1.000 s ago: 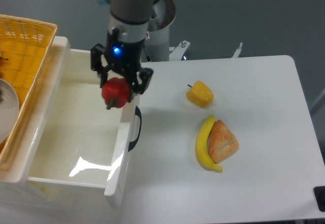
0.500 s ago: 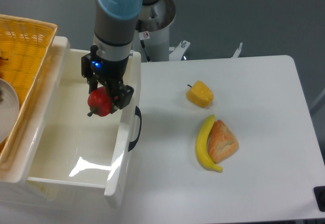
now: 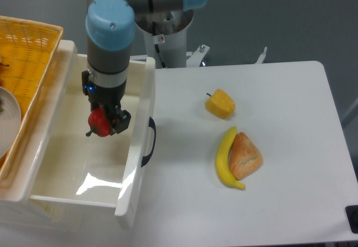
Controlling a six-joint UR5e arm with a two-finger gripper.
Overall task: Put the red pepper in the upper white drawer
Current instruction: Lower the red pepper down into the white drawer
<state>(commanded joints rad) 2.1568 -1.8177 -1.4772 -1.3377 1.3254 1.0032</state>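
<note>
A fixed camera looks down on 1 robot arm at a white surface (image 3: pixel 268 213). The gripper (image 3: pixel 104 118) points downward inside the upper white drawer (image 3: pixel 137 163), which is pulled open at the left. Its 2 fingers are closed around the red pepper (image 3: pixel 99 122), gripping it from either side, and the pepper's dark stem sticks out to the lower left. The pepper hangs over the drawer's interior, towards the right wall; whether it touches the drawer floor cannot be told. The drawer's glossy white floor shows nothing else but a bright reflection of light. A dark curved handle (image 3: pixel 148 142) sits on the drawer's front wall, facing the surface. Along the far left edge, a yellow wicker basket (image 3: pixel 31 45) rests above the drawer, with part of a pale plate (image 3: pixel 8 125) visible in it. On the surface to the right lie a yellow pepper (image 3: pixel 220 103), a banana (image 3: pixel 224 159) and an orange wedge-shaped bread (image 3: pixel 245 156); the bread touches the banana's right side.
</note>
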